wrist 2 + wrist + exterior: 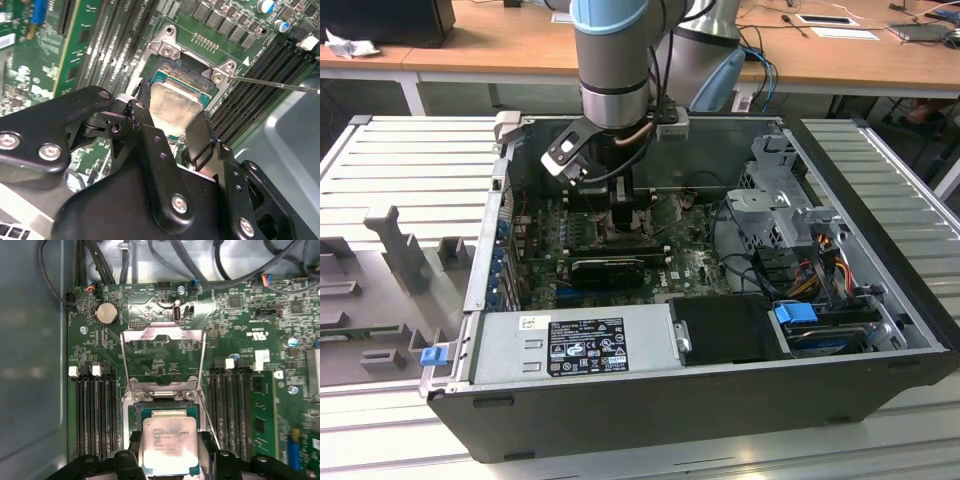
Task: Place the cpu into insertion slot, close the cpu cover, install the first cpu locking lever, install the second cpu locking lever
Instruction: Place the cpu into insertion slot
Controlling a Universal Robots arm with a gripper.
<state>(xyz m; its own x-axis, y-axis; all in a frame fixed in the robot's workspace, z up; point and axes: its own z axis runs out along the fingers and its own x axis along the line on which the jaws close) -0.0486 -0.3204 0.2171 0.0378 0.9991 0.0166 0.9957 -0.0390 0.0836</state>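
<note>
Jaws are clamping on the cpu (pixel 167 445), with one dark finger (pixel 150 135) pressing against each of two opposite edges and the pale metal top facing up between them in both wrist views. The chip is sitting directly below the jaws, above the dark rim of the insertion slot (pixel 135 417); it is not yet seated but hanging above the contacts, which it is covering. Beyond the jaws' tips the cpu cover (pixel 163 334) is standing flipped open, and bare green motherboard (pixel 240 320) is showing through its square cut-out. A thin wire lever (pixel 280 86) is angling away to one side of the jaws, apart from the fingers. Long black memory slots (pixel 95 415) are running close along both sides of the jaws, leaving only narrow room there, while the space above the slot is lying open. A coin battery (pixel 106 314) and a bundle of black cables (pixel 100 260) are lying well beyond the cover. In the exterior view the arm (pixel 615 60) is reaching down into the open computer case (pixel 720 400), which is resting on the ribbed grey desk (pixel 410 160); the arm's wrist is blocking the slot there. A grey power supply (pixel 575 345) is filling the case's near corner, well apart from the jaws. The jaw body is hiding the chip's near edge in the second wrist view.
</note>
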